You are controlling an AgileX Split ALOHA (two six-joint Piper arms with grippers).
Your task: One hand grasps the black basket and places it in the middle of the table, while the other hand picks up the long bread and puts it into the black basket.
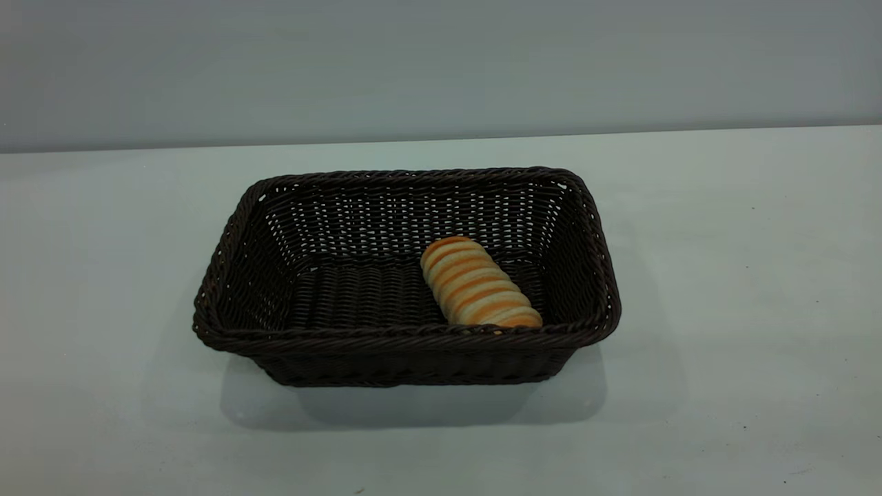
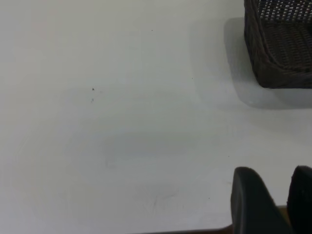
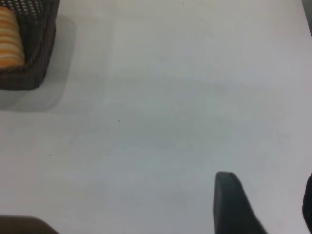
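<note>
The black basket [image 1: 406,335] stands in the middle of the white table [image 1: 723,275]. The long bread [image 1: 477,284] lies inside it, towards the basket's right end, its ridged top showing above the front rim. Neither arm shows in the exterior view. In the left wrist view my left gripper [image 2: 273,173] hangs over bare table, open and empty, well away from a corner of the basket [image 2: 282,53]. My right gripper [image 3: 267,180] is also open and empty over bare table, far from the basket [image 3: 34,63] with the bread [image 3: 9,41] in it.
A plain grey wall [image 1: 441,69] rises behind the table's far edge. A few tiny dark specks [image 2: 92,89] mark the tabletop. A brown strip [image 3: 22,225] shows at the edge of the right wrist view.
</note>
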